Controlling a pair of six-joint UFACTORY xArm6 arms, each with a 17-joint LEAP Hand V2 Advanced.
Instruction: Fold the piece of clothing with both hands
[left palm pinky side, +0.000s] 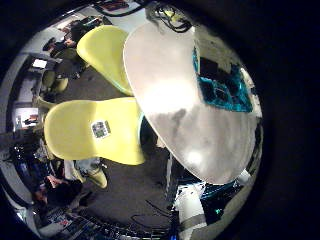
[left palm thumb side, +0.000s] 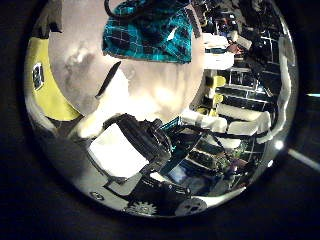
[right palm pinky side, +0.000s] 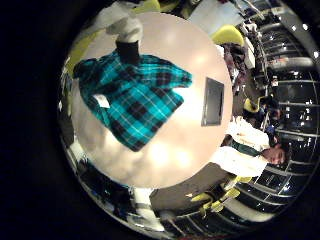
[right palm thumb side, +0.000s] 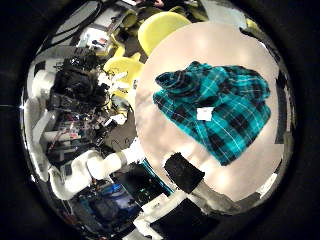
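Teal plaid shirt (right palm pinky side: 132, 92) lies spread and rumpled on the round table (right palm pinky side: 190, 145), well below the right hand. It looks light, limp, prone to bunching, so take hems or shoulders. Both hands' fingers can be seen.

— How is the left hand (left palm thumb side: 128, 150) held?
— Raised, palm facing down and holding nothing. Its white and black fingers (left palm thumb side: 108, 88) reach out loosely, not curled.
— And the right hand (right palm thumb side: 185, 172)?
— Also up high and empty, with a black-and-white finger (right palm pinky side: 125, 42) stretched out from the palm.
— Anything else of the robot?
— The right thumb side view shows a second hand (right palm thumb side: 75, 95), black and geared, on a white arm (right palm thumb side: 90, 172). It is the left hand.
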